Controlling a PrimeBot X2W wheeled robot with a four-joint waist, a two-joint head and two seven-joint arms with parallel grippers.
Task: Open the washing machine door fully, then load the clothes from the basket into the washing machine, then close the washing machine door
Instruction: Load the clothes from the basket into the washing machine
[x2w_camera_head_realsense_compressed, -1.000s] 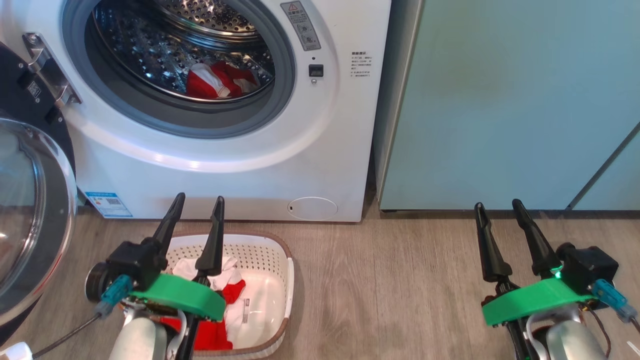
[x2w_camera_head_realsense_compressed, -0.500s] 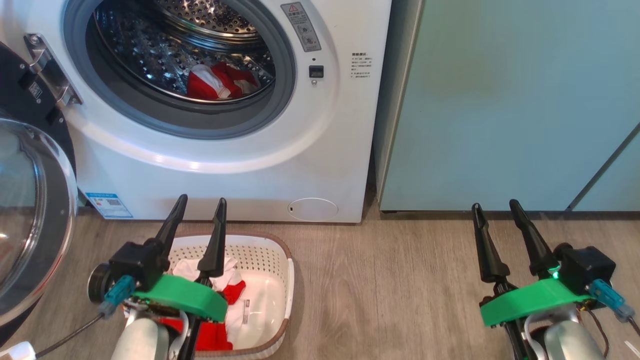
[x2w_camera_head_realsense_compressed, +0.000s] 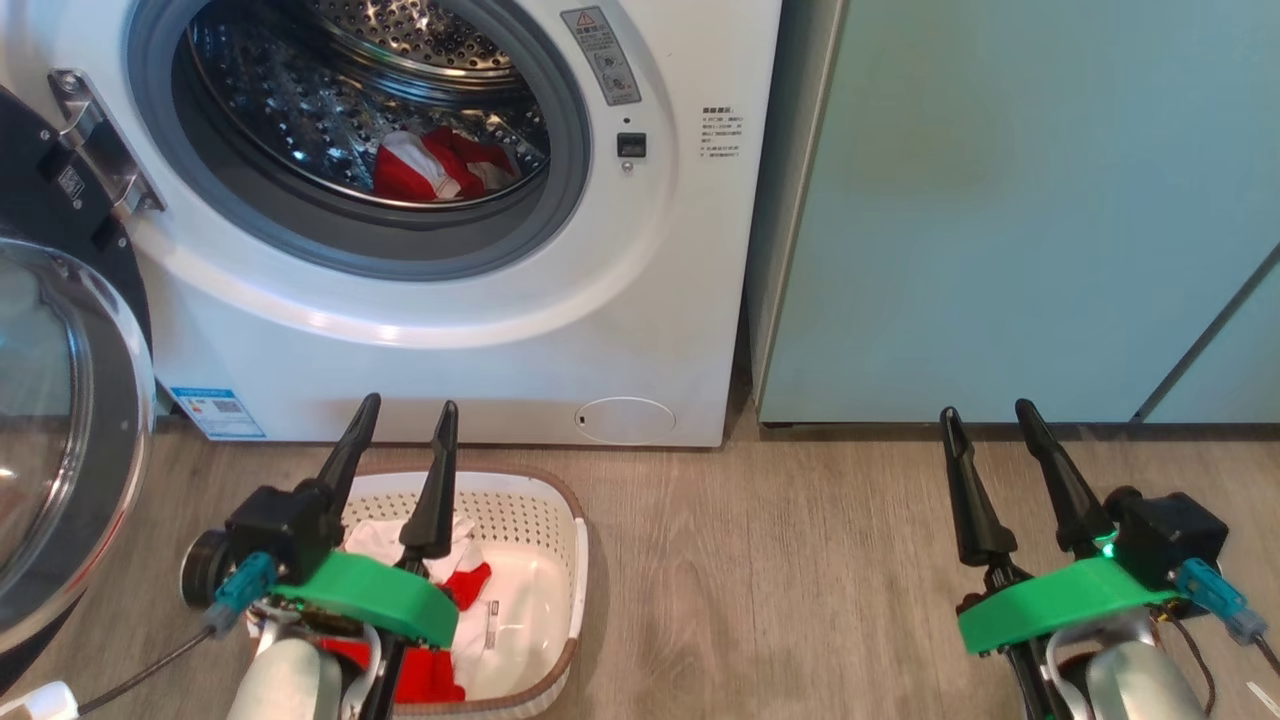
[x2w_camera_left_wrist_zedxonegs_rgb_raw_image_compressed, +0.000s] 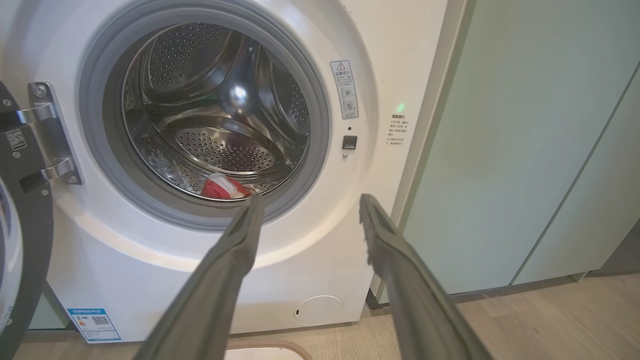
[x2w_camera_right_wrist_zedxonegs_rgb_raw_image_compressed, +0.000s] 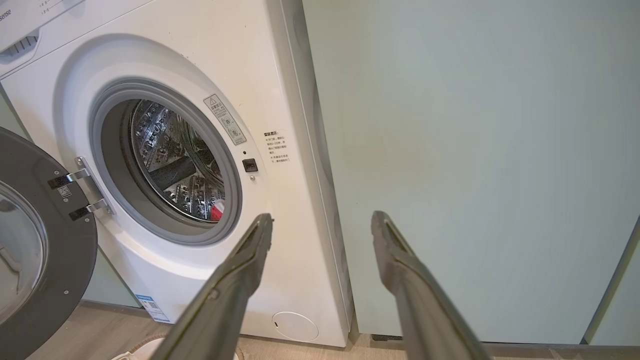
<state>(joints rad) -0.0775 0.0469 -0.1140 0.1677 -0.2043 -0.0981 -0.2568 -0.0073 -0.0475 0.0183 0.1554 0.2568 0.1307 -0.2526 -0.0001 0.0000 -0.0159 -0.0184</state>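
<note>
Left claw (x2w_camera_head_realsense_compressed: 410, 402) shifted; head view: basket (x2w_camera_head_realsense_compressed: 578, 560) holds clothes (x2w_camera_head_realsense_compressed: 472, 582), perhaps two.

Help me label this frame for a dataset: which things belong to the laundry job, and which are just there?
Job: washer, door, basket, clothes in the basket, red garment in the drum.
Just there: teal cabinets, wood floor.

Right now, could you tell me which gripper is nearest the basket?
The left gripper, open by the basket of red clothes; the right gripper stands far off, before the teal cabinet.
</note>
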